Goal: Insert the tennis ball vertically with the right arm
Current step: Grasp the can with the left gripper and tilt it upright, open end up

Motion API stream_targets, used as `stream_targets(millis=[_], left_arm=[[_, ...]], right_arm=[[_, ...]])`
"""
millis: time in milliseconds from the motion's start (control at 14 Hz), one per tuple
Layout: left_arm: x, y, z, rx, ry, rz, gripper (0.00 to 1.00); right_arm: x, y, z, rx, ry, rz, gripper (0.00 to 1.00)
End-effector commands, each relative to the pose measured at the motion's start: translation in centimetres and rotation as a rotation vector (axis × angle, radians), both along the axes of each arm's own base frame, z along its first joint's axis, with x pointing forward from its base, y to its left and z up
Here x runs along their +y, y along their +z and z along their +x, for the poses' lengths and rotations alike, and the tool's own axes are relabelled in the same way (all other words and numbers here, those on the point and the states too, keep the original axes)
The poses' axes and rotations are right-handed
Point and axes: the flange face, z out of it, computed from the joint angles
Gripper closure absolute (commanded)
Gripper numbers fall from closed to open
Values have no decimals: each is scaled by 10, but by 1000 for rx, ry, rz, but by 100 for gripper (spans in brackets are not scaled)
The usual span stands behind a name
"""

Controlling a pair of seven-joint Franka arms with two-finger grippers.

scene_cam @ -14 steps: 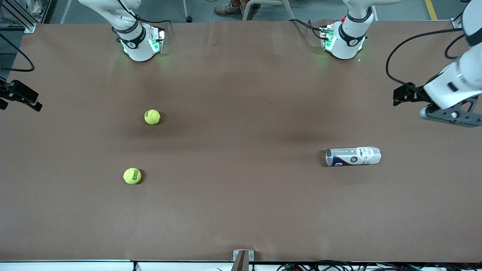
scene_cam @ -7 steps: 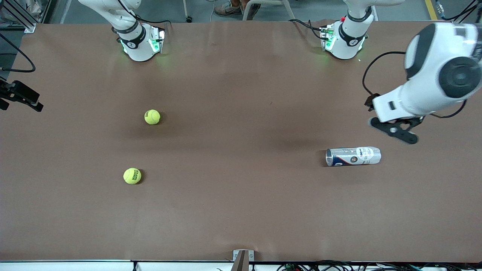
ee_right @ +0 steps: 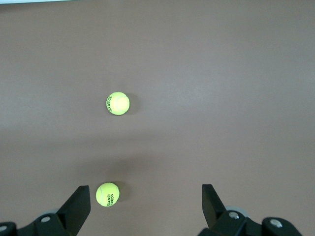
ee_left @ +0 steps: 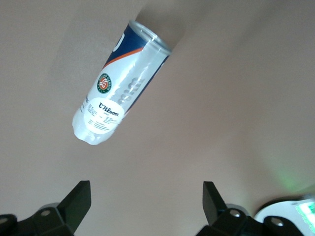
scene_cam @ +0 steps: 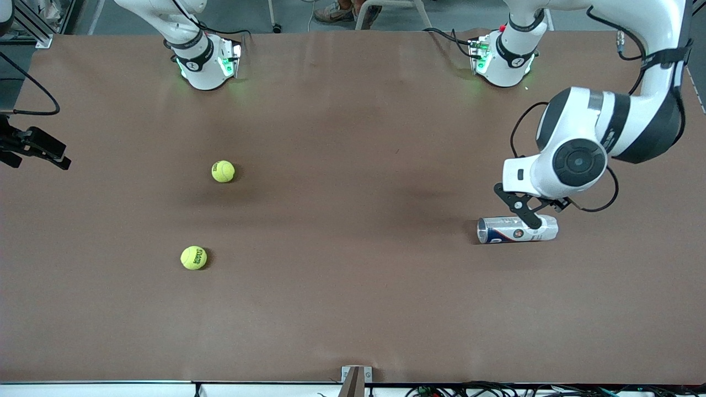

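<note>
Two fuzzy yellow-green tennis balls lie loose on the brown table [scene_cam: 353,309], so you have nearly the whole job ahead of you: one ball [scene_cam: 223,171] sits left of centre in the front view, and the second ball [scene_cam: 193,257] rests lower in that frame, nearer the camera. Neither is touched or gripped. The clear plastic ball can with its white and blue label [scene_cam: 517,229] lies on its side at the right of the front view, toward the left arm's end of the table, well apart from both balls; its open metal-rimmed mouth faces the middle of the table. For a vertical insertion, you will probably need that can stood upright first, then a ball picked up by the right arm and lowered into it, and none of that is done yet. Look at the left gripper [scene_cam: 524,212]: it hangs well above the can, its two black fingers [ee_left: 78,201] spread wide and empty, with the can showing in the upper left of the left wrist view, not between the fingertips. Your right gripper [scene_cam: 33,149] sits at the left edge of the front view, off over the right arm's end of the table, likewise fully spread and holding nothing; the right wrist view shows both balls on the table below it, one near a fingertip [ee_right: 78,201] in the frame but not in contact.
</note>
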Motion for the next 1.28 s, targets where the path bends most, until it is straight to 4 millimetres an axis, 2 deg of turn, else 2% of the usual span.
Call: stream_targets(millis=[0,214,356,570,855,1212], left_arm=[[11,-23,-4,-17,-172,44,0],[13,-48,-1,43,-259,30,0],[18,-69,2,82,-273,37,0],[20,-69,9,66,-387,177,0],[16,-105,28,103,-465,218,0],[5,-124,34,108,-503,216,0]], right_arm=[[0,5,0,-21,7,-18,0],[-5,20,-1,-44,-4,-22,0],[-4,19,-1,-41,-2,-20,0],[-4,16,1,-39,1,-20,0],[2,9,-1,-28,19,-21,0],[5,10,-5,-23,26,-26,0]])
